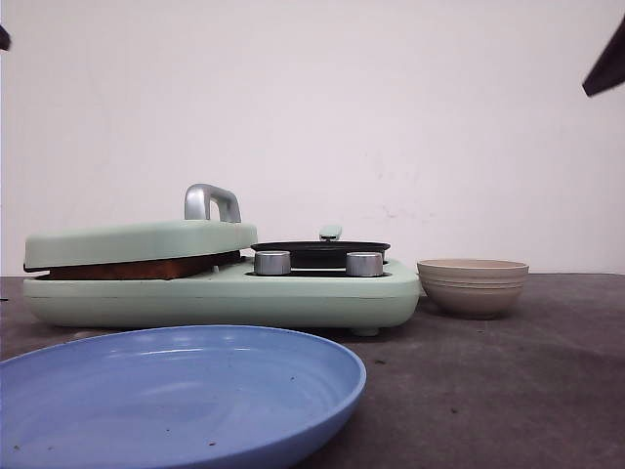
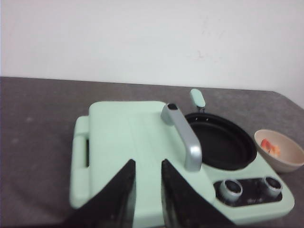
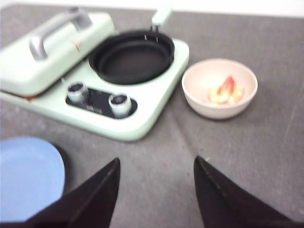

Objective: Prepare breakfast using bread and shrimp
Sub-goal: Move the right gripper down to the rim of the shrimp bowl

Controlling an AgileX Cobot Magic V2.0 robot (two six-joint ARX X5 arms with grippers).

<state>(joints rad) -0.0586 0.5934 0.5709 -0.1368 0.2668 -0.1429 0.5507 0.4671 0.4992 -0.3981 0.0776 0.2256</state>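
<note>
1. The blue plate (image 1: 176,391) lies in front of the mint-green breakfast maker (image 1: 225,293), towards its left end. It looks bare, so I judge it is waiting there to receive the finished food.
2. The maker's press lid (image 1: 137,241) is down over its left half, and a brown edge, most likely the bread (image 1: 137,268), shows in the gap under the lid. It seems to be toasting there.
3. The lid's metal handle (image 2: 183,140) runs along the lid edge nearest the black pan (image 2: 221,142), easy to reach from above. The pan sits on the maker's right half and looks bare; two knobs (image 1: 317,263) are set in front of it.
4. The beige bowl (image 3: 219,88) stands just right of the maker, apart from it, holding the shrimp (image 3: 224,91) close to the pan they probably go into.
5. The left gripper (image 2: 148,171) hangs over the lid, fingers a narrow gap apart, holding nothing.
6. The right gripper (image 3: 156,171) hovers over bare table in front of the maker, fingers wide apart, gripping nothing.
</note>
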